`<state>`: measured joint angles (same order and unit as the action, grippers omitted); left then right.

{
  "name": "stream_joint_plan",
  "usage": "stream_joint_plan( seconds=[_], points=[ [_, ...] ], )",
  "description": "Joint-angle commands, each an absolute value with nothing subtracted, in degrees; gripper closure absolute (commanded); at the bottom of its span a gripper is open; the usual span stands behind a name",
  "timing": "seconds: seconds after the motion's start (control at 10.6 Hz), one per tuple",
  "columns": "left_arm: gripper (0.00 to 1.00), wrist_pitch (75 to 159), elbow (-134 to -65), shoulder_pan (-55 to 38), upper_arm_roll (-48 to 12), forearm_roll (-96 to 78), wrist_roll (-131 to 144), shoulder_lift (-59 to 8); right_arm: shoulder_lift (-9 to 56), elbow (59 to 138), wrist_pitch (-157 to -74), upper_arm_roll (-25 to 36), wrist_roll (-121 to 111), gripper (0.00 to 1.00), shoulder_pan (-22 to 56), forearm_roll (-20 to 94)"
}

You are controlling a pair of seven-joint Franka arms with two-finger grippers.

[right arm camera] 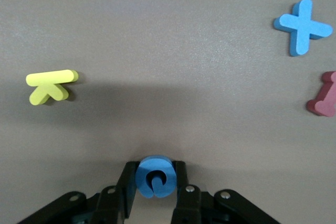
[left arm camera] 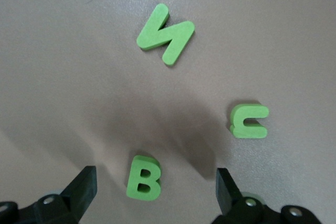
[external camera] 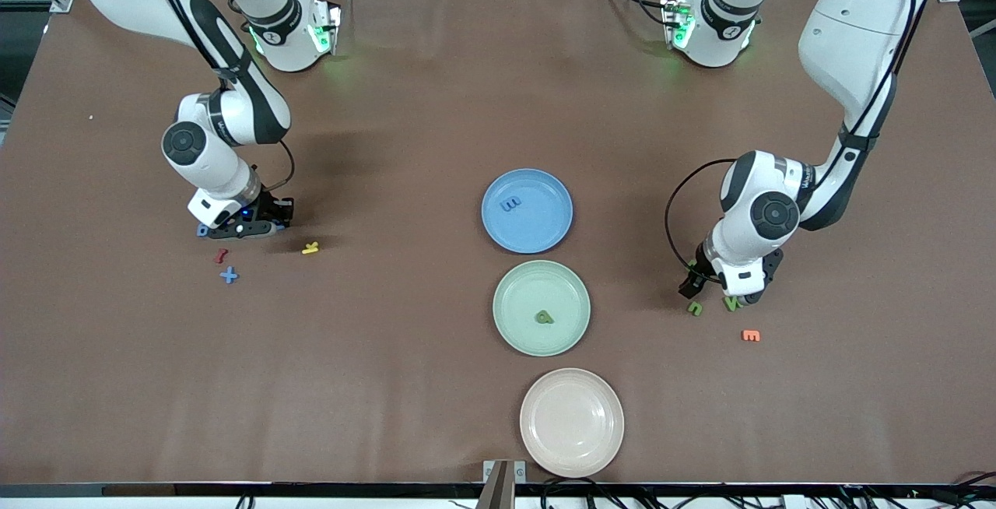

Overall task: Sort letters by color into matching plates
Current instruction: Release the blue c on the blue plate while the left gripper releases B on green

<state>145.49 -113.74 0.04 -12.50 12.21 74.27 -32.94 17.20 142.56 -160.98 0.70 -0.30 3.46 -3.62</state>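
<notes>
right tool [right arm camera: 155, 178] low, pinching blue letter [right arm camera: 155, 176]; left tool [left arm camera: 157, 190] spread wide.

Three plates [external camera: 498, 229] are lined up at the middle; letters [external camera: 228, 275] are scattered at three and nine o'clock.

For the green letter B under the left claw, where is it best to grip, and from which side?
Probably straight from above: the green B lies flat on the table, between the open left claw's fingers. Pinch its two long outer edges, not the thin faces.
</notes>
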Motion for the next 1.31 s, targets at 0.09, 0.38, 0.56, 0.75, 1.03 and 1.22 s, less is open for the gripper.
stream_joint_plan(
  seconds=[0.09,0.38,0.56,0.75,1.03,1.22],
  points=[
    [0.45,147.21,-114.26,-0.09,-12.66,14.15,76.11,-33.05,14.70,139.94,-154.03,0.70,2.36,1.00,4.13,-3.60],
    [1.00,147.39,-114.52,0.00,-12.74,14.15,76.90,-33.13,11.96,134.49,-142.84,0.70,7.37,1.00,10.09,3.49],
    [1.00,147.48,-114.52,0.00,-12.74,14.15,77.08,-33.13,12.04,132.73,-142.74,0.09,14.02,1.00,14.65,5.80],
    [1.00,147.48,-114.00,-0.09,-12.74,14.15,76.99,-33.05,12.83,128.35,-141.08,0.00,25.69,1.00,21.76,5.80],
    [1.00,147.22,-111.46,-1.40,-13.44,14.15,77.07,-32.43,16.68,119.74,-137.55,-4.90,42.39,1.00,27.58,5.71],
    [1.00,146.34,-107.68,-4.73,-13.54,13.45,78.91,-32.43,22.47,112.80,-138.08,-5.80,53.82,1.00,33.54,5.71]
  ],
)
